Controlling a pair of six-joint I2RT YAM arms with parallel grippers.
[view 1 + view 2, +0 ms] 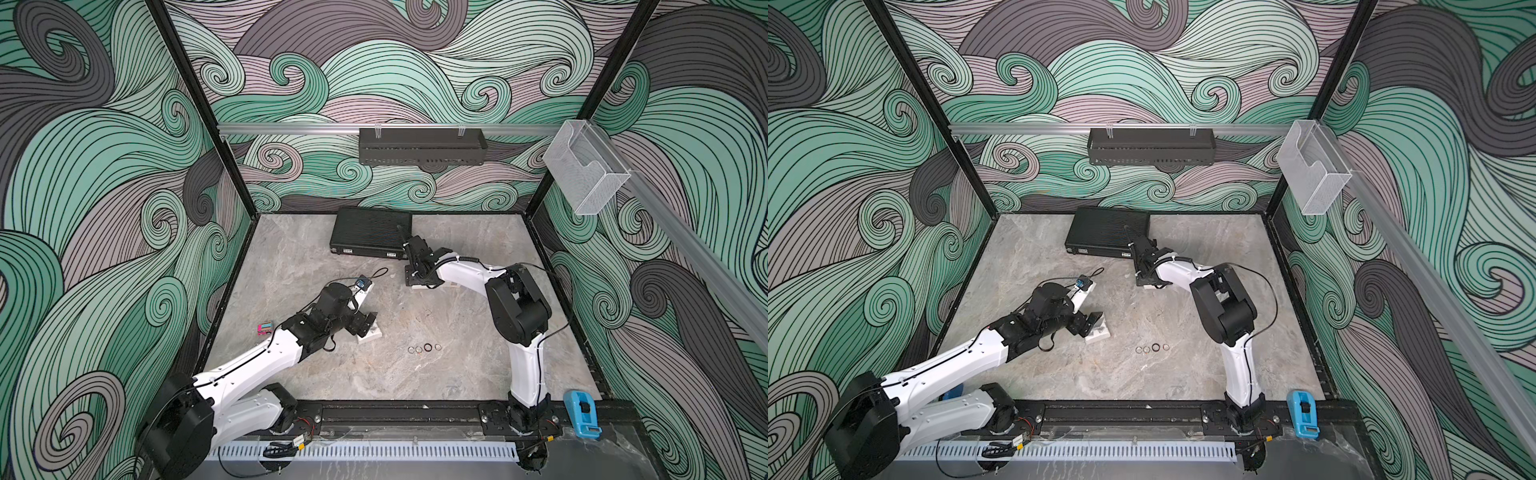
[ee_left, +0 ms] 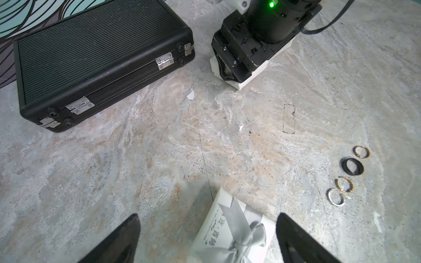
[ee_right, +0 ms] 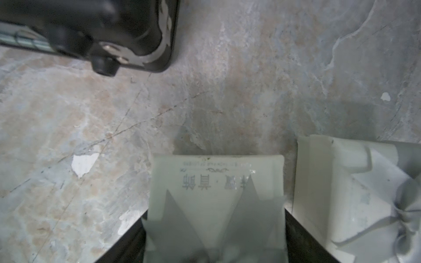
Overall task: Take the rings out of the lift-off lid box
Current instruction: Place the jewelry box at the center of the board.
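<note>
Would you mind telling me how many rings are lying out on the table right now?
4, in one short row on the tabletop: a beaded silver ring, a gold ring, a black ring, a thin gold ring. More may be hidden in the white boxes.

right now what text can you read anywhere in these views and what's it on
ribboned white box by the left gripper: grey Chinese characters, too blurred to quote
white box lid in the right gripper: grey Chinese characters and fine small print, both blurred
black case: no text
</note>
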